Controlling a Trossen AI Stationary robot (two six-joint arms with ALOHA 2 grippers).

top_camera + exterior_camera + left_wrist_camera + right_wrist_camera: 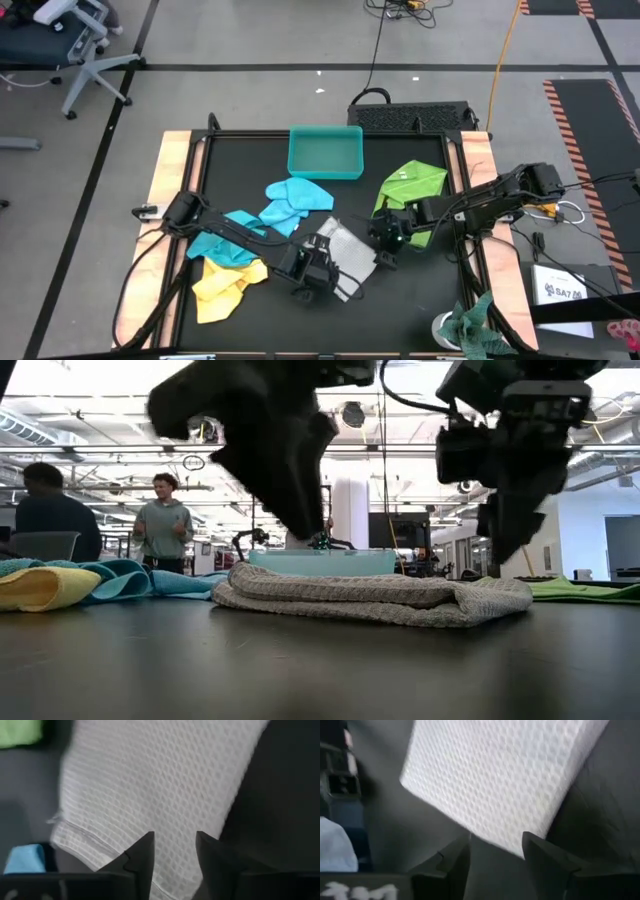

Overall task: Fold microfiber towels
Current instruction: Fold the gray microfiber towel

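A pale grey towel point(347, 256) lies folded flat on the black table, several layers thick in the low view point(370, 593). My left gripper point(175, 842) hovers open over the towel's left part point(316, 268), fingers pointing down, clear of the cloth. My right gripper point(495, 842) stands open just above the towel's right end point(386, 240), also apart from it point(510, 530). A lime green towel point(410, 186) lies at the right. A light blue one point(296, 199), a turquoise one point(226, 246) and a yellow one point(226, 286) lie crumpled at the left.
A teal plastic tray point(325, 152) stands at the table's far edge. A mottled green-and-white rag point(476, 326) sits at the near right corner. Wooden rails point(170, 200) border the table's sides. People stand in the room beyond point(165, 520).
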